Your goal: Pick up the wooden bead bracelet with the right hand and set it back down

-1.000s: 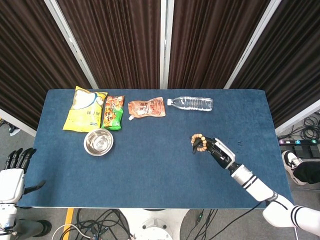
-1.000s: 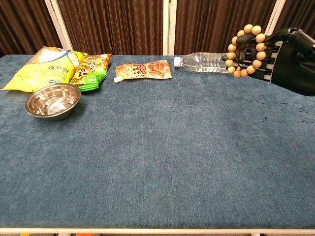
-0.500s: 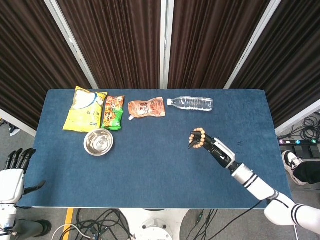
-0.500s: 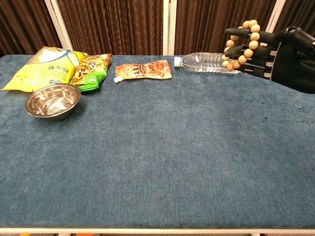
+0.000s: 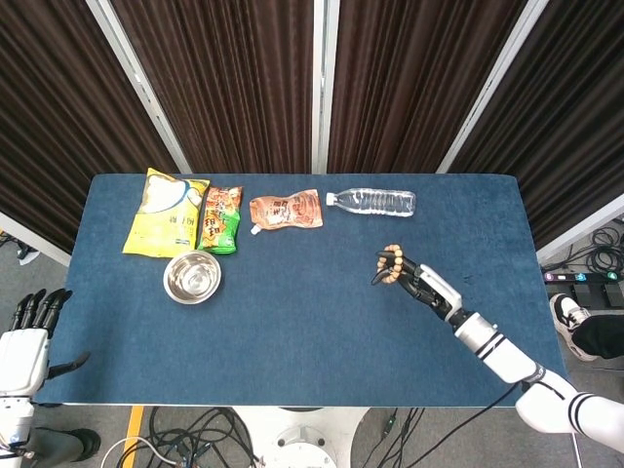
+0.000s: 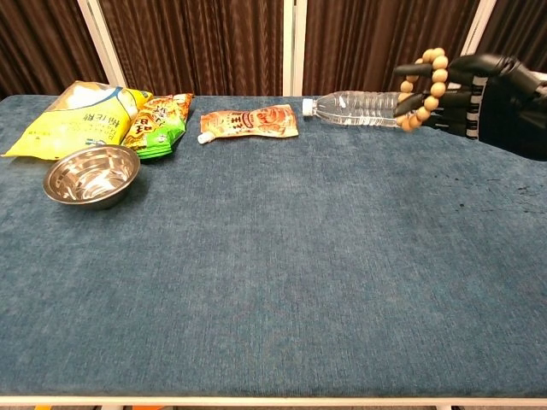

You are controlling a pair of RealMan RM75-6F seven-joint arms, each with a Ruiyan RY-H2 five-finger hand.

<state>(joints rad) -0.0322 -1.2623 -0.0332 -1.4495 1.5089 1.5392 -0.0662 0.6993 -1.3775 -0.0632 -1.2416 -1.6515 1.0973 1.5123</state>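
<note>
**Holding the bracelet aloft, set-down pending**

Hanging looped over the right hand's nearly straight fingers, the wooden bead bracelet is carried above the table. Next, I judge: lower and slip it off.

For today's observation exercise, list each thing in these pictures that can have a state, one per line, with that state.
wooden bead bracelet: looped over the right hand's fingers, off the table
right hand: holds the bracelet
left hand: off the table's edge, holds nothing
water bottle: lying on its side
steel bowl: upright, looks empty
orange spout pouch: lying flat
</note>
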